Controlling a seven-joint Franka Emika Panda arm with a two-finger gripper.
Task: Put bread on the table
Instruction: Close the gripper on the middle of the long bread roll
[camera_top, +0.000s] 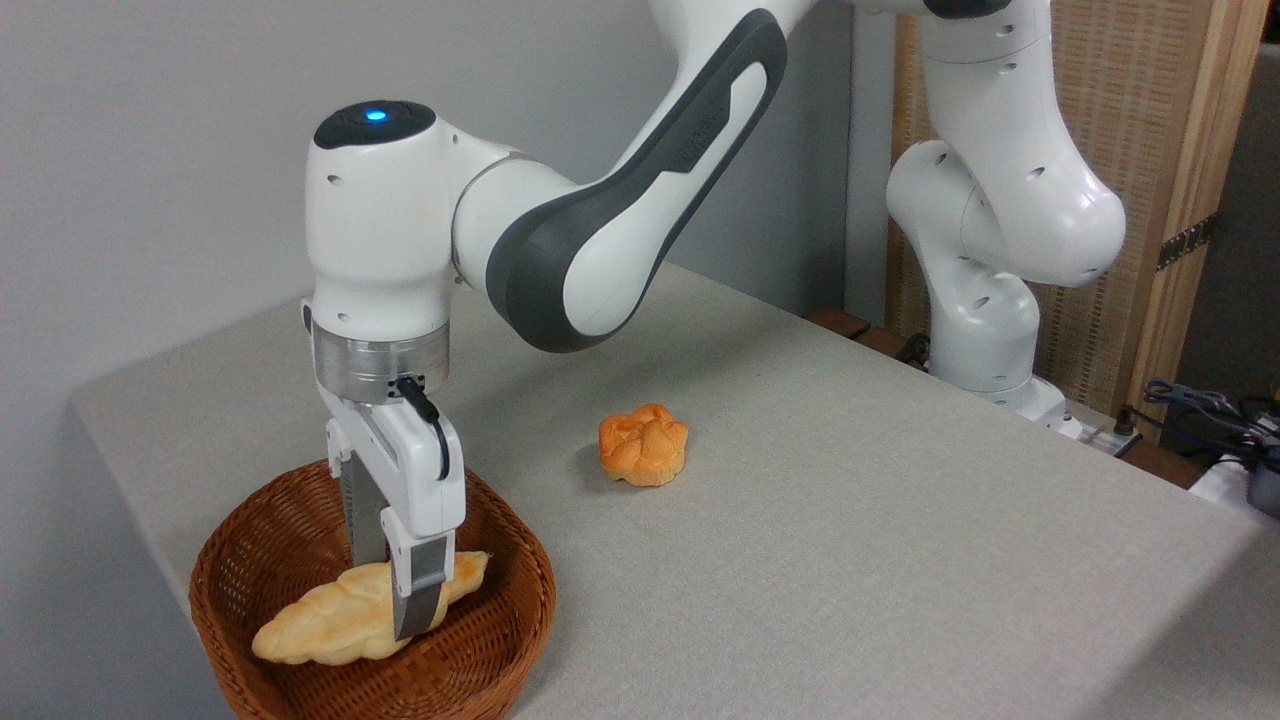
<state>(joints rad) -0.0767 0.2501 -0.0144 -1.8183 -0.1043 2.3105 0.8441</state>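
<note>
The long braided pale-yellow loaf of bread (345, 615) is straddled crosswise by the white two-finger gripper (397, 590) — jaws open around its midsection, the loaf's long axis running left-right between them inside the brown wicker basket (500, 640).

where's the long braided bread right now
The bread is at the lower left, inside the wicker basket, with the gripper fingers straddling its middle.
</note>
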